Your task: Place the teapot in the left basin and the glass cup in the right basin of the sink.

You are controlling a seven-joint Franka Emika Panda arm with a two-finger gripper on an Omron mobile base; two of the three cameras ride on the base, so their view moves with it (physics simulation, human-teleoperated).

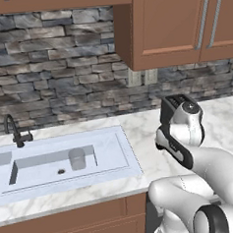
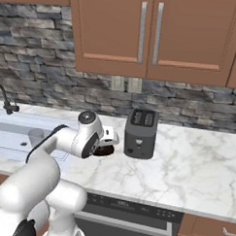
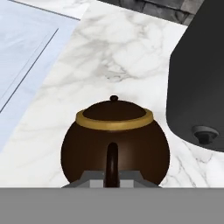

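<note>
Marble counter (image 3: 109,52), squat brown gold-rimmed teapot (image 3: 115,140)

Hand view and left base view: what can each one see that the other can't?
The hand view alone gives the teapot up close: dark brown, gold rim, its handle facing the camera, standing on the marble counter. The left base view alone gives the glass cup standing in the right basin, the dark faucet, the stone wall and the wooden cabinets. Both share the black toaster and the white sink's edge.
</note>
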